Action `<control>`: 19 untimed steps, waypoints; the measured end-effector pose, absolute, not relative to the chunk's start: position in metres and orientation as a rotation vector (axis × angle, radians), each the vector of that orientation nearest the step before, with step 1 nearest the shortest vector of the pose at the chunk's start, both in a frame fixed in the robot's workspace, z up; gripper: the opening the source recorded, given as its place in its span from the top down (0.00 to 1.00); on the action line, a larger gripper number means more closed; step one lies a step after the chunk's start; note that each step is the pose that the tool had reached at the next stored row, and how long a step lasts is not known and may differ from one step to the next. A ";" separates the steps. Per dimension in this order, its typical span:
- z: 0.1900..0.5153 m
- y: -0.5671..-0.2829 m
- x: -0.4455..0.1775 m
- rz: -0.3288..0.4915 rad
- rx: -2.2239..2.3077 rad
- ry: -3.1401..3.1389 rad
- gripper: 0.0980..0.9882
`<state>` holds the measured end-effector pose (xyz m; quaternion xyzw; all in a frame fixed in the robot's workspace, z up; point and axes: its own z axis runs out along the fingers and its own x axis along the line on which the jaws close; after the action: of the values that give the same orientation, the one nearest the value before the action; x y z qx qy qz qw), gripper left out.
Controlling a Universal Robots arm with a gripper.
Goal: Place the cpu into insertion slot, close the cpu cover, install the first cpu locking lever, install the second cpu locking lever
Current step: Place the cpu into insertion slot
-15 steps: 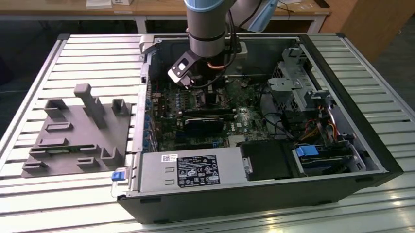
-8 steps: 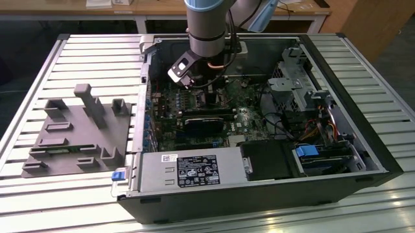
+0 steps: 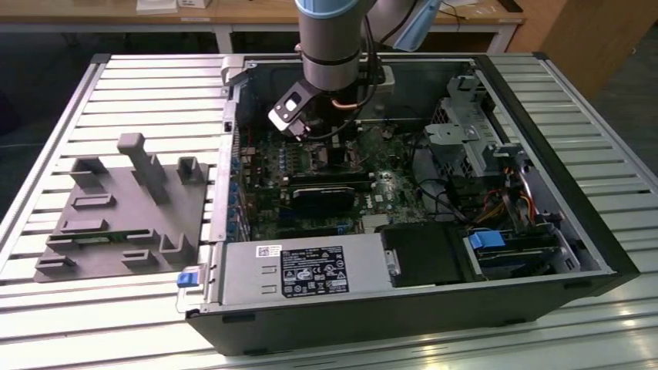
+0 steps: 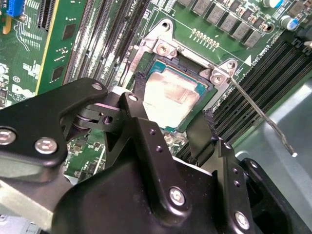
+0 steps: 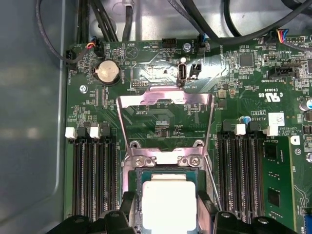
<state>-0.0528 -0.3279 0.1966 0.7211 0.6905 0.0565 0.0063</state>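
a: what's the setting?

b: wooden desks (image 3: 257, 14) at the back, a slatted metal table (image 3: 154, 85) in front. from the exterior view's left: one grey fixture (image 3: 123, 208) with upright pegs, then one open computer case (image 3: 411, 316) lying on its side. in the case sit one silver power supply (image 3: 298, 270) and, toward the exterior view's right, one blue-tabbed drive bay (image 3: 488, 240).

a: and the robot?

b: one arm (image 3: 329, 38) hangs into the case over the green motherboard (image 3: 396, 193).

a: count the task's things.

b: one cpu (image 5: 168, 197), one insertion slot (image 5: 128, 165), one cpu cover (image 5: 165, 97), and one thin locking lever (image 4: 258, 114) that i can make out. two banks of long black memory slots (image 5: 95, 180) flank the socket, one on each side.

a: where's the cpu?

b: lying flat in the insertion slot, silvery top up. the cpu cover is swung up off the socket on its hinge side, and green board shows through its window.

a: relative to the gripper?

b: the black gripper (image 4: 173, 98) straddles it, so the cpu sits right in the middle. the gripper is open, not clamped on the chip.

a: anything hidden?

b: in the exterior view the arm's wrist stands in front of the socket. in the first wrist view the cpu's near edge is cut off. i can't tell whether there is a second lever.
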 end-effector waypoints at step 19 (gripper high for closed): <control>0.208 -0.328 -0.053 0.180 2.258 2.162 0.42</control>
<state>-0.0528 -0.3280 0.2084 0.7212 0.6903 0.0576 0.0051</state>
